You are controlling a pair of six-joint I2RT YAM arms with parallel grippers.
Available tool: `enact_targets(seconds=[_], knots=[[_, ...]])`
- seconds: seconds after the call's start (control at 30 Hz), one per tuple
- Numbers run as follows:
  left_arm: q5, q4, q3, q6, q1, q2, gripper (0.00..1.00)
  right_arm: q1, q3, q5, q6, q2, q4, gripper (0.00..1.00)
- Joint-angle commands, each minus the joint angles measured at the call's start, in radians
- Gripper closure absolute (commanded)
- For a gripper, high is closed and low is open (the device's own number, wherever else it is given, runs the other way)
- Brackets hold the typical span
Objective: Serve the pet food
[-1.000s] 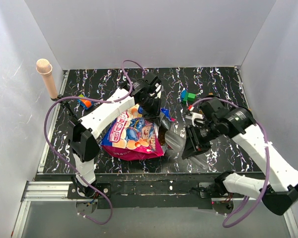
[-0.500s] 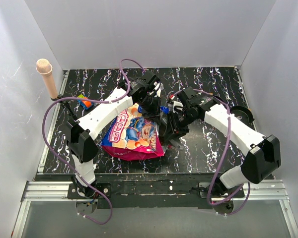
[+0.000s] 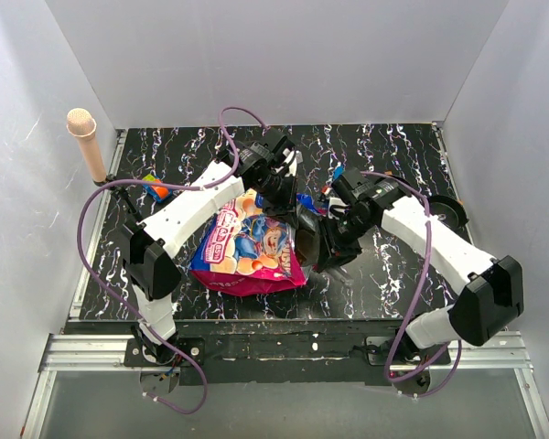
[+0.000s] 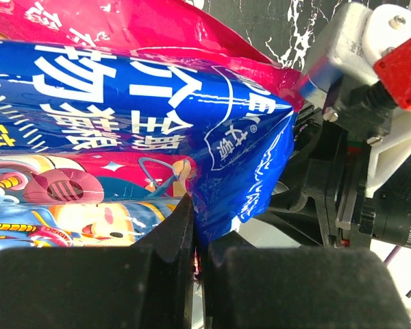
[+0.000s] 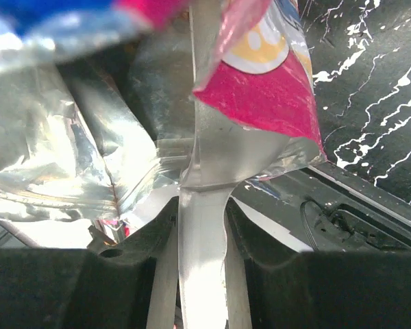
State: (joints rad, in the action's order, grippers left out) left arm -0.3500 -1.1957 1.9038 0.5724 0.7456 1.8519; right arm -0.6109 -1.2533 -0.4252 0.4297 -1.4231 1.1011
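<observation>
The pet food bag [image 3: 247, 251], glossy magenta with a blue panel and white Chinese text [image 4: 123, 103], lies at the table's middle. Its mouth faces right. No kibble shows; it is hidden inside the bag. My left gripper [image 3: 291, 203] is shut on the bag's upper mouth edge, its jaws pinching the blue film [image 4: 198, 233]. My right gripper [image 3: 322, 245] sits at the bag's mouth. In the right wrist view it [image 5: 201, 205] is shut on the flat handle of a silvery scoop [image 5: 205, 274]. The scoop reaches up toward the bag's foil inside [image 5: 68, 137].
A black bowl [image 3: 448, 208] stands at the right edge of the table. Small toy blocks lie at the far left [image 3: 156, 189] and behind the grippers [image 3: 339, 174]. A beige post [image 3: 85, 142] rises at the far left corner. White walls close in three sides.
My right arm has swung left from the right-centre of the table to the bag's mouth, carrying the scoop. My left gripper has kept its hold on the bag's edge.
</observation>
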Motion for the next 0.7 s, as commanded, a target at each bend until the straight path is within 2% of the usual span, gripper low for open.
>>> enact_targets(seconds=[0.0, 0.1, 0.23, 0.33, 0.5, 0.67], knots=[[-0.112, 0.085, 0.044, 0.038, 0.001, -0.076, 1.00, 0.008, 0.009, -0.026, 0.033, -0.008, -0.035, 0.99], [-0.098, 0.085, 0.032, 0.053, 0.001, -0.076, 1.00, 0.016, -0.052, -0.001, 0.056, -0.124, 0.054, 0.99], [-0.090, 0.090, 0.002, 0.066, 0.001, -0.074, 1.00, 0.013, -0.064, 0.104, 0.061, -0.109, 0.164, 0.99], [-0.133, 0.120, -0.023, 0.083, 0.003, -0.068, 1.00, 0.013, -0.026, 0.077, 0.050, -0.106, 0.160, 0.99], [-0.225, 0.212, -0.095, 0.167, 0.008, -0.045, 1.00, 0.003, 0.032, -0.070, 0.145, -0.183, -0.054, 0.99], [-0.159, 0.277, -0.135, 0.257, 0.047, -0.004, 1.00, 0.000, -0.039, -0.202, 0.305, -0.466, -0.554, 0.99]])
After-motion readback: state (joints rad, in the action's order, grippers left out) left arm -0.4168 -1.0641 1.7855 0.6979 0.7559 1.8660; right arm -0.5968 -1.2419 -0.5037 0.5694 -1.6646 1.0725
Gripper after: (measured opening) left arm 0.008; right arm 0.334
